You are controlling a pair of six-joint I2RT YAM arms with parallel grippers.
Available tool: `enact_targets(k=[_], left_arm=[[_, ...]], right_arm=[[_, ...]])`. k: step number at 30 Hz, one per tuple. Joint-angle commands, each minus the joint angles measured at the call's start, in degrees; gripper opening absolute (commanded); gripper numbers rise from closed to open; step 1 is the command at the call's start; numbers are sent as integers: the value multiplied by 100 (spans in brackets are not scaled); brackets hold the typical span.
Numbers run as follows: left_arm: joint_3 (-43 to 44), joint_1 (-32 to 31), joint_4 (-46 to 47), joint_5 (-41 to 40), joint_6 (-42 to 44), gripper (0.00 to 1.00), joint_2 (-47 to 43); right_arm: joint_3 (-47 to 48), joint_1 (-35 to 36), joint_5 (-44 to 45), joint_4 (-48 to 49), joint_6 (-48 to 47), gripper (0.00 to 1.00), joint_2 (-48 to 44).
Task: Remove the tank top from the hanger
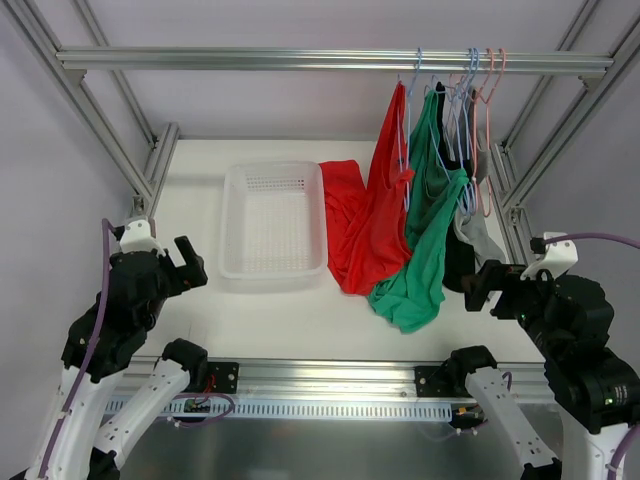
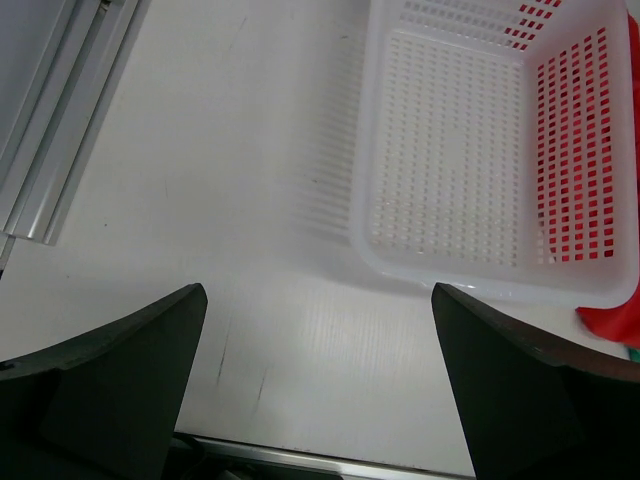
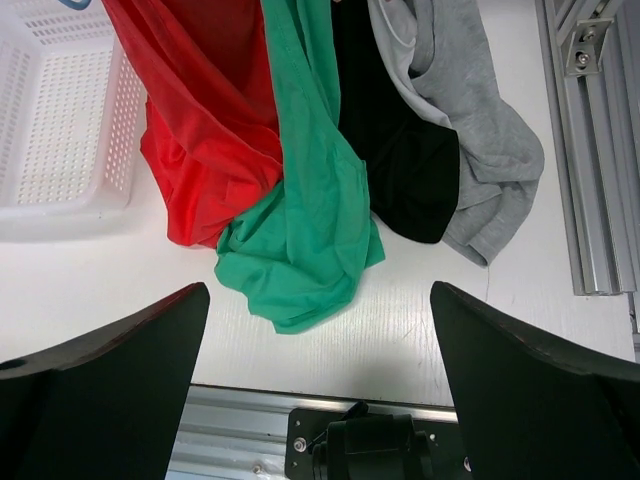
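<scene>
Tank top [image 1: 362, 225] on hanger [image 1: 418, 65] toward bench's right edge; left gripper [image 2: 318, 300] and right gripper [image 3: 318, 295] both apart, empty

This is a robotics lab cell. An aluminium extrusion frame [image 1: 250, 60] boxes in a plain white table [image 1: 200, 190]. Garments [image 1: 430, 210] hang from the frame's top bar, and arm mounts [image 1: 452, 380] are bolted to its near rail [image 1: 330, 377].
</scene>
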Motion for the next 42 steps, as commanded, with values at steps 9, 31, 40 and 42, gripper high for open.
enact_targets(k=[9, 31, 40, 42], left_arm=[[-94, -4, 26, -556, -90, 99, 18], [-454, -4, 324, -258, -143, 99, 237], [-489, -4, 412, -82, -73, 99, 255], [-490, -4, 421, -47, -64, 99, 264]], right_arm=[[559, 30, -1754, 1107, 490, 99, 737], [5623, 1365, 668, 553, -72, 52, 6593], [5122, 1585, 1336, 993, 104, 4, 6550], [5104, 1612, 1424, 1037, 174, 0, 6489]])
